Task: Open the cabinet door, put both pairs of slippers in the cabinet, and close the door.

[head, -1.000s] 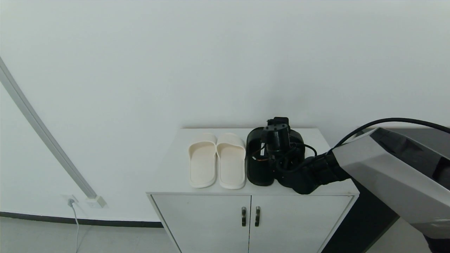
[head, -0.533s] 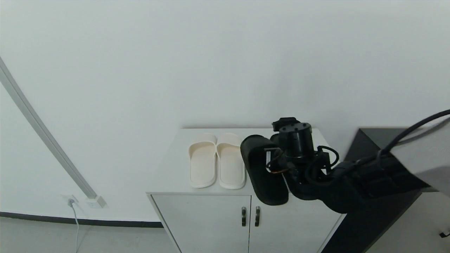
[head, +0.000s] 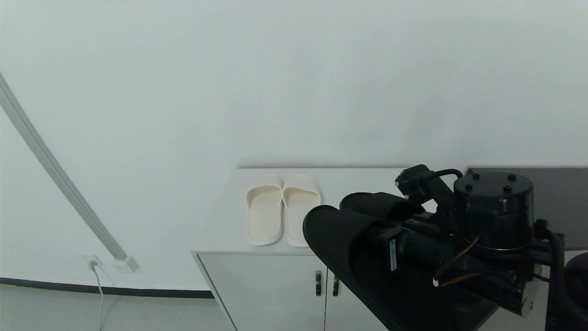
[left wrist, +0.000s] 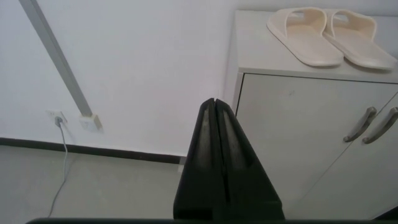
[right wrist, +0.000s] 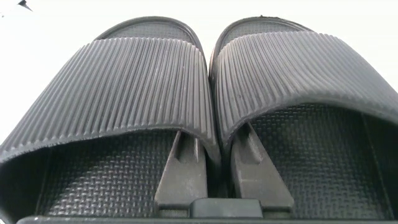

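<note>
Lifted off the cabinet (head: 229, 230) top and drawn near-right since a second ago, the black slippers (head: 337, 234) hang clamped in your right gripper (right wrist: 216, 149), yet both doors (head: 266, 289) are shut, so your left gripper (left wrist: 216, 106), clenched empty, likely must pull a handle (head: 318, 282) next; white slippers (head: 283, 209) wait on top.

Plain white wall (head: 294, 69), grey floor (head: 46, 312)
</note>
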